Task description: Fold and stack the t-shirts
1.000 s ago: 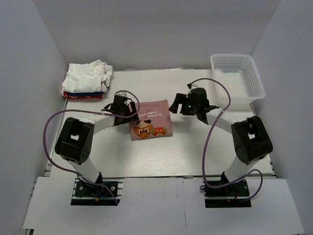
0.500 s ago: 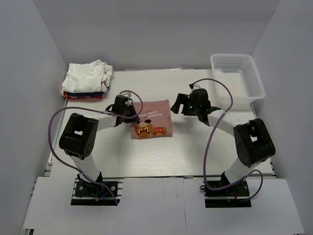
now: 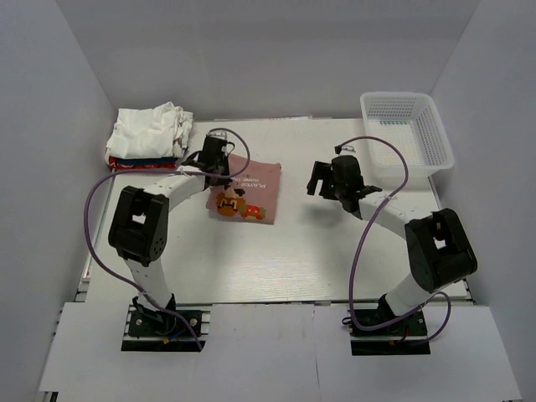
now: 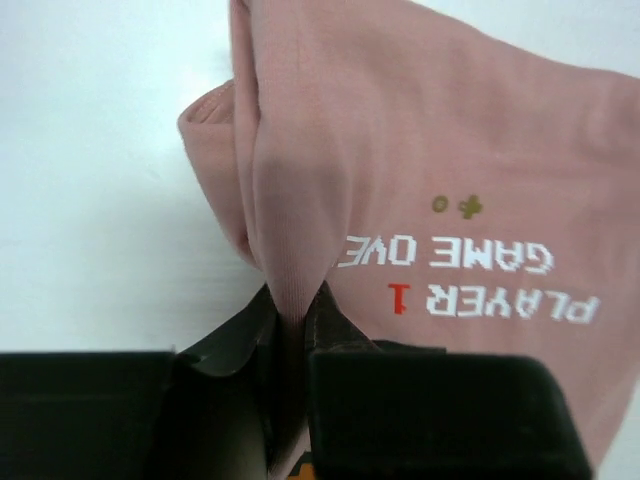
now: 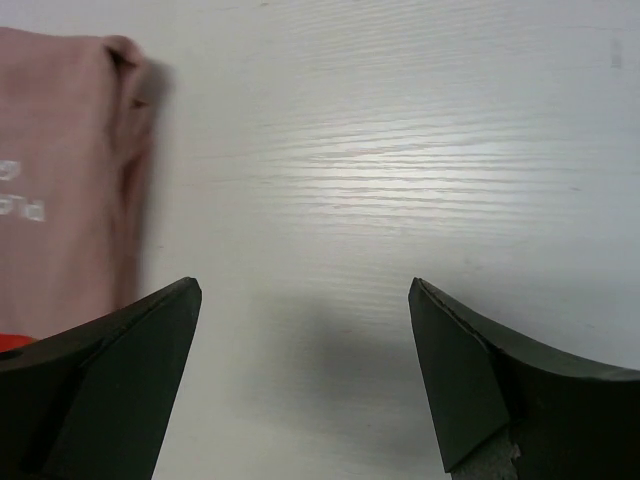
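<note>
Left wrist: left gripper (image 4: pixel 291 322) pinches pink t-shirt (image 4: pixel 450 140); right gripper (image 5: pixel 305 290) gapes.

The folded t-shirt (image 3: pixel 251 180) is dusty pink, printed with white "PLAYER GAME OVER" lettering, a red numeral 1 and a pixel cartoon in orange, brown and red. The white shirts (image 3: pixel 151 130) top a red shirt (image 3: pixel 138 165), a sliver of blue between. The basket (image 3: pixel 406 126) is white lattice, the table (image 3: pixel 318 251) white wood-grain.

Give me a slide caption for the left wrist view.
Left gripper pinching a fold of the pink t-shirt, PLAYER 1 print upside down, on a white table.
</note>
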Controlling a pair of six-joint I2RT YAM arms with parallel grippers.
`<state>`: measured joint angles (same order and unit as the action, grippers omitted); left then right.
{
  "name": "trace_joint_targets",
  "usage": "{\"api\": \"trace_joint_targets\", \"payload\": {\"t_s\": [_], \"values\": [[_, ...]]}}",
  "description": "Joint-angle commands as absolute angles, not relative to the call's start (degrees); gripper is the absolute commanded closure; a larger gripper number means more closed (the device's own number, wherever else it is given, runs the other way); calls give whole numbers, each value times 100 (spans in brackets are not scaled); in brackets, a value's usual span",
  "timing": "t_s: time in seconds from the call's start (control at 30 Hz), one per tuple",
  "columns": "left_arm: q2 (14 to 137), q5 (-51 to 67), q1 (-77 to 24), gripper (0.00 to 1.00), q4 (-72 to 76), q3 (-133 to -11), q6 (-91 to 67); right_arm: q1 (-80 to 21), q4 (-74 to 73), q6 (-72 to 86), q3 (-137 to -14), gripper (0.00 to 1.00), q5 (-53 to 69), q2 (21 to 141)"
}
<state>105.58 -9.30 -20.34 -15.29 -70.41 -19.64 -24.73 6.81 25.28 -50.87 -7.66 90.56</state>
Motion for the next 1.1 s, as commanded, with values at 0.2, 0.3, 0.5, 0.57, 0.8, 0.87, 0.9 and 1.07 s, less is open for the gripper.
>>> {"api": "trace_joint_targets", "payload": {"t_s": [0.2, 0.3, 0.5, 0.57, 0.8, 0.87, 0.9, 1.07], "values": [[10124, -1687, -1671, 100, -2274, -8689, 306, -2435, 211, 2303, -5317, 10, -2197, 8965], [10353, -1748, -1495, 100, -2627, -9315, 597, -2435, 202, 2276, -5317, 10, -2180, 8965], [10853, -1582, -1125, 100, -2891, -10282, 1238, -2408, 158, 2154, -5396, 10, -2294, 9000], [11003, -1643, -976, 100, -3015, -10728, 1458, -2417, 97, 2101, -5440, 10, -2355, 9139], [11706, -1407, -466, 100, -3472, -12206, 1767, -2408, -290, 2048, -5809, 10, -2435, 9623], [11838, -1267, -369, 100, -3620, -12664, 1767, -2417, -360, 2004, -5906, 10, -2513, 9720], [11839, -1196, -230, 100, -3621, -12743, 1767, -2408, -395, 2004, -5924, 10, -2566, 9843], [11839, -844, 61, 100, -3340, -12797, 1601, -2400, -720, 1951, -6336, 10, -2795, 10151]]}}
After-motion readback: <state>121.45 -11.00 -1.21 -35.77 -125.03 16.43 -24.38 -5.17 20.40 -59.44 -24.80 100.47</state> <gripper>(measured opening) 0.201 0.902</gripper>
